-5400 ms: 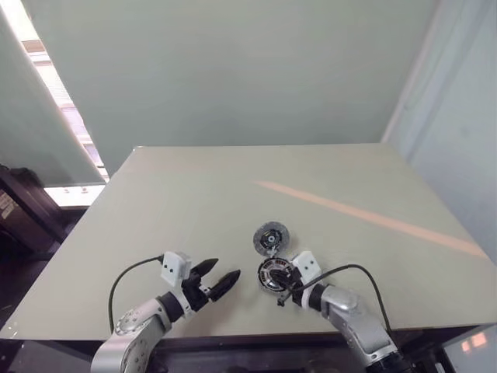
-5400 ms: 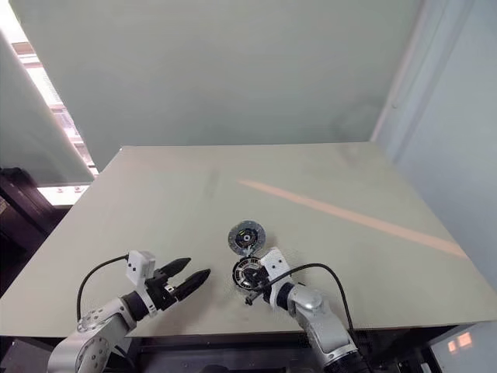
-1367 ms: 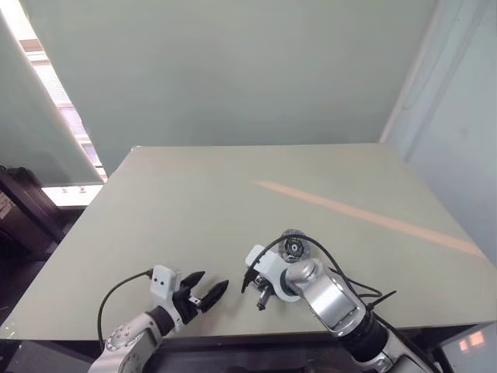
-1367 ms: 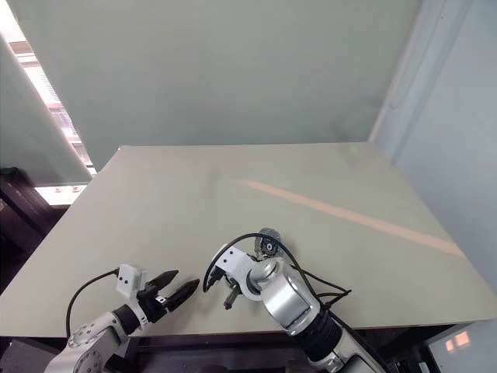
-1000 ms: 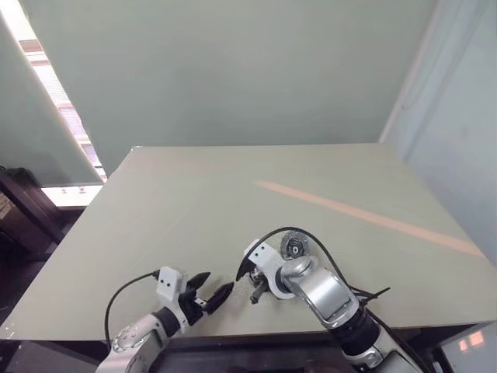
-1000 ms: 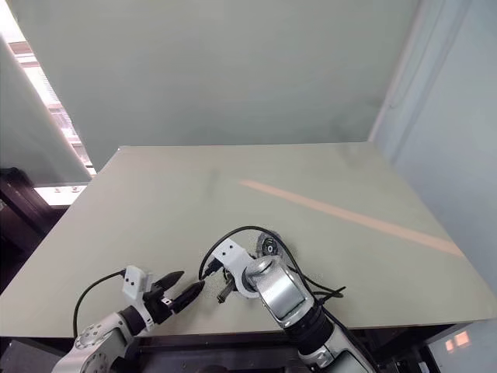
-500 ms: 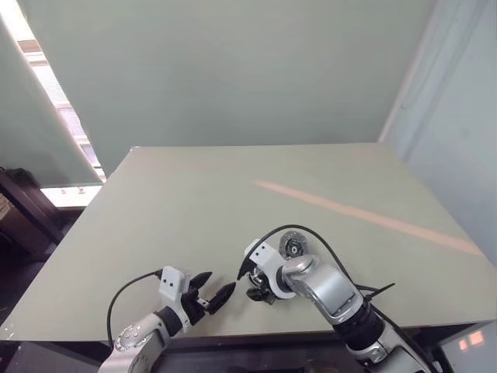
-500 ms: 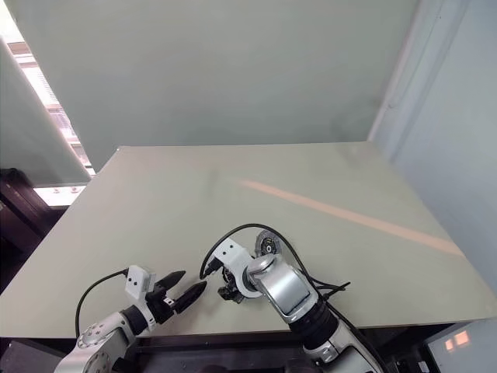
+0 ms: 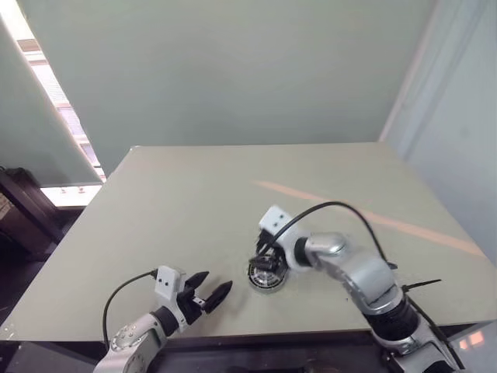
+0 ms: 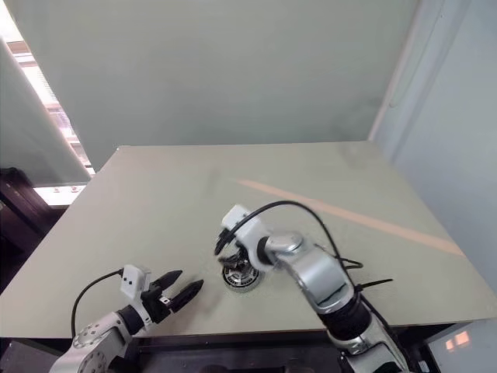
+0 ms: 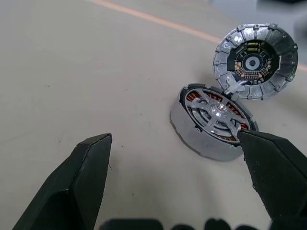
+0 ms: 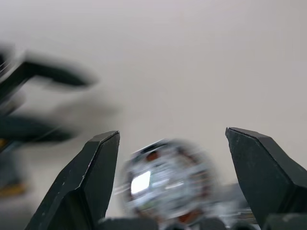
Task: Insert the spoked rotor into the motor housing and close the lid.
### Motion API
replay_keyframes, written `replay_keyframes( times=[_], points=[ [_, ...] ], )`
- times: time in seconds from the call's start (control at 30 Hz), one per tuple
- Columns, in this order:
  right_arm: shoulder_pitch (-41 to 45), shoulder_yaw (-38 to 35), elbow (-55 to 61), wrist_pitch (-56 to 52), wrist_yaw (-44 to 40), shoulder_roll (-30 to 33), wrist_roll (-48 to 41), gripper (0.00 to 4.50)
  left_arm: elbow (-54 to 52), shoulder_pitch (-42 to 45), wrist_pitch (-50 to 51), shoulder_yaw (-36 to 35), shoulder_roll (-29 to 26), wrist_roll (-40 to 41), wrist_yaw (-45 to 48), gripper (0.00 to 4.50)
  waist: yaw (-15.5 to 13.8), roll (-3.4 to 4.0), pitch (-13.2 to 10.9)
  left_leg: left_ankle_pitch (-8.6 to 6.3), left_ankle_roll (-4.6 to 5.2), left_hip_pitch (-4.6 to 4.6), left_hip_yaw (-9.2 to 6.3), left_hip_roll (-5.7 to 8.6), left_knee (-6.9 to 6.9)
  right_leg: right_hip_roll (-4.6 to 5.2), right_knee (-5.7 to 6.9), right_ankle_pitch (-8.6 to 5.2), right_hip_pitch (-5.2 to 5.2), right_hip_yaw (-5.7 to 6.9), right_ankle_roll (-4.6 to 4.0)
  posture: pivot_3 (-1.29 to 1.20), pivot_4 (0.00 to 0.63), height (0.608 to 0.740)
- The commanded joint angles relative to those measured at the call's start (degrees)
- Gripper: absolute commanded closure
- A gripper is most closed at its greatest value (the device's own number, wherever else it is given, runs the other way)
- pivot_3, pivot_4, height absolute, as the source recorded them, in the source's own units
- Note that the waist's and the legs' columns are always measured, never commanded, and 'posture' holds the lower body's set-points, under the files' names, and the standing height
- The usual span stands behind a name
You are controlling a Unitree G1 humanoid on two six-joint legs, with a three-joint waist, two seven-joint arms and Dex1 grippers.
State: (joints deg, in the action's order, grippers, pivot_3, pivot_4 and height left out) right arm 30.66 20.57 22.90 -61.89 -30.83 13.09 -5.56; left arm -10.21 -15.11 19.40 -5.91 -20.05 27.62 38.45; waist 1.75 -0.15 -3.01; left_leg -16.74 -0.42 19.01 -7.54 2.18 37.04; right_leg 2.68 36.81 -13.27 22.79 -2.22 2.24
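Spoked rotor (image 11: 214, 116) sat in motor housing (image 11: 192, 136) on the table (image 9: 178, 202), lid (image 11: 254, 62) just behind, leaning at its rim. R gripper (image 12: 170, 158) above the assy, fingers wide apart, empty; L gripper (image 9: 211, 291) also spread, nearby. Risk: rotor looked level and seated, but the lid could jam or skid off when pushed.

No readable text, labels or numbers anywhere.

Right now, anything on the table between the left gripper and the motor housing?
Nothing: in the left eye view, bare table lies between the left gripper and the motor housing.
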Motion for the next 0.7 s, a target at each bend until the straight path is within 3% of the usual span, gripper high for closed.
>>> replay_keyframes(
  times=[0.03, 0.1, 0.23, 0.33, 0.5, 0.7],
  points=[
    [1.5, -7.9, 0.4, 5.4, 3.6, 2.1, 1.1, 0.64, -2.9, 0.4, -0.2, -0.8, -0.6, 0.8, 0.1, 0.00, 0.0, -0.01, 0.0, 0.00, 0.00, 0.02, 0.00, 0.00, -0.01, 0.00, 0.00, 0.00, 0.02, 0.00, 0.00, 0.00, 0.000, 0.740],
    [1.3, -10.8, -1.7, 7.0, 5.3, 4.7, 2.1, 0.64, -3.1, 0.4, 0.2, -0.5, -0.7, 1.0, 0.3, 0.00, -0.1, -0.02, 0.0, 0.00, 0.00, 0.11, 0.01, 0.00, -0.02, 0.00, 0.00, 0.00, 0.05, -0.01, 0.00, 0.00, 0.000, 0.740],
    [-1.5, -8.9, -6.5, 10.2, 5.3, 12.1, 5.2, 0.64, -3.5, 0.4, 1.5, -0.8, -0.6, 3.0, 1.1, 0.00, -0.3, -0.04, 0.0, 0.02, 0.01, 0.53, 0.09, 0.05, 0.06, 0.04, 0.02, 0.03, 0.41, -0.04, -0.03, 0.00, 0.000, 0.740],
    [-3.5, -6.1, -9.7, 12.9, 4.9, 14.7, 7.2, 0.59, -3.8, 0.7, 2.4, -1.3, -0.5, 3.7, 0.5, 0.62, -0.2, -0.03, 0.1, 0.02, 0.02, 0.61, 0.16, 0.02, 0.02, 0.03, 0.02, 0.03, 0.54, -0.11, -0.03, 0.00, 0.000, 0.740],
    [-6.5, -3.8, -16.0, 20.2, 3.1, 14.2, 7.5, 0.59, -4.2, 1.1, 3.1, -1.3, -1.3, 3.9, 0.6, 2.39, -0.2, -0.02, 0.0, 0.02, 0.04, 0.59, 0.31, -0.02, 0.04, 0.01, 0.04, 0.04, 0.53, -0.19, -0.04, 0.00, 0.000, 0.740],
    [-9.2, -3.9, -17.6, 22.8, 1.5, 6.6, 3.4, 0.59, -4.3, 1.3, 2.8, -1.4, -1.8, 3.6, 0.6, 4.48, -0.2, -0.04, 0.1, 0.02, 0.04, 0.58, 0.33, -0.04, 0.15, -0.04, 0.09, 0.07, 0.49, -0.20, -0.07, 0.00, 0.000, 0.740]
  ],
)
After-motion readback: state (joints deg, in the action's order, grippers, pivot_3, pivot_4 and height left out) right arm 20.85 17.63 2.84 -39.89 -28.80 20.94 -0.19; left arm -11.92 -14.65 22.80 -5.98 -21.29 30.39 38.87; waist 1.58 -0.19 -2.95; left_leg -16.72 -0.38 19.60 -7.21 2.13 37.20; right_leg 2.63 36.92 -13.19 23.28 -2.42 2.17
